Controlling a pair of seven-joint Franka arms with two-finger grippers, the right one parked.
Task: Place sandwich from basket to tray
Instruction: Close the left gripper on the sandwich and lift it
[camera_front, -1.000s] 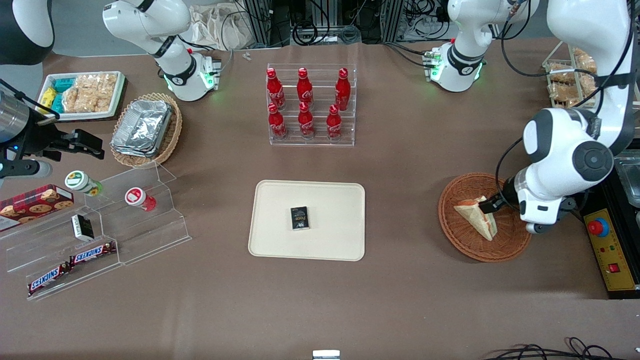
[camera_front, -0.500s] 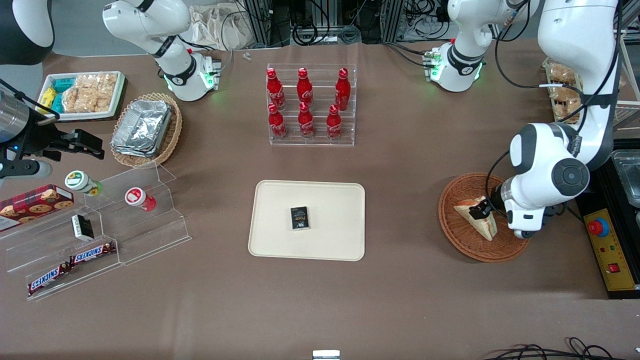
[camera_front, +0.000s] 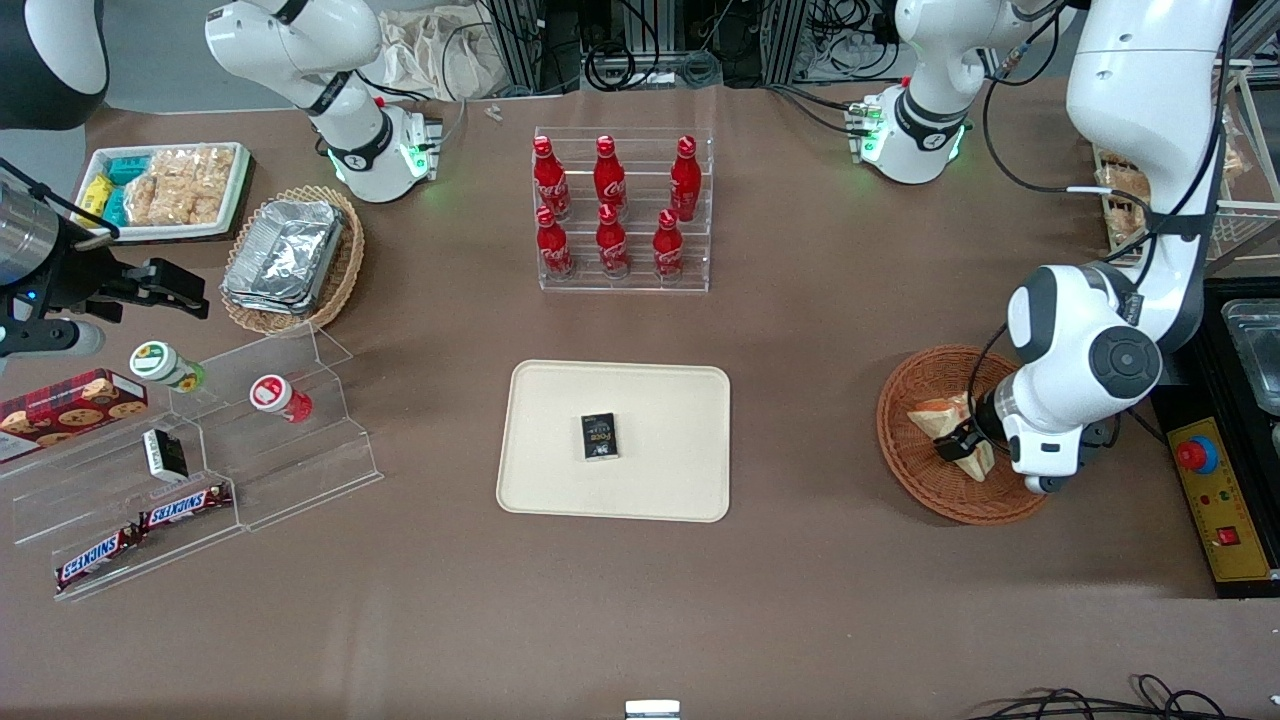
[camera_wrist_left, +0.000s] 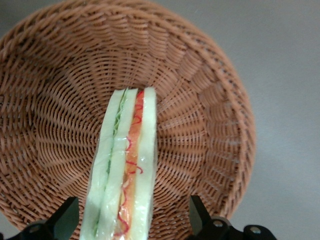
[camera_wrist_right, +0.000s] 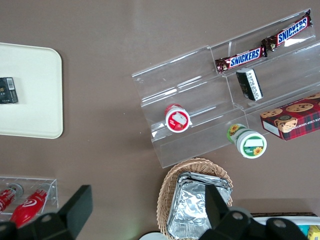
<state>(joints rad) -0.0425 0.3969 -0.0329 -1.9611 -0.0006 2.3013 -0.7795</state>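
The sandwich (camera_front: 937, 417) is a pale bread wedge with red-orange and green filling. It stands on its edge in the reddish-brown wicker basket (camera_front: 962, 505) toward the working arm's end of the table. My gripper (camera_front: 957, 441) is above the basket, open, with its fingers not yet around the sandwich. In the left wrist view the sandwich (camera_wrist_left: 125, 165) lies below the dark fingers (camera_wrist_left: 196, 212); one finger stands clearly apart from the bread, and the basket (camera_wrist_left: 200, 75) weave shows below. The cream tray (camera_front: 560, 470) lies at the table's middle.
A small black box (camera_front: 599, 436) lies on the tray. An acrylic rack of red bottles (camera_front: 620, 210) stands farther from the camera than the tray. A box with a red button (camera_front: 1215, 500) sits beside the basket. Acrylic snack shelves (camera_front: 200, 470) stand toward the parked arm's end.
My gripper has come down toward the sandwich. The sandwich and basket have stayed in place.
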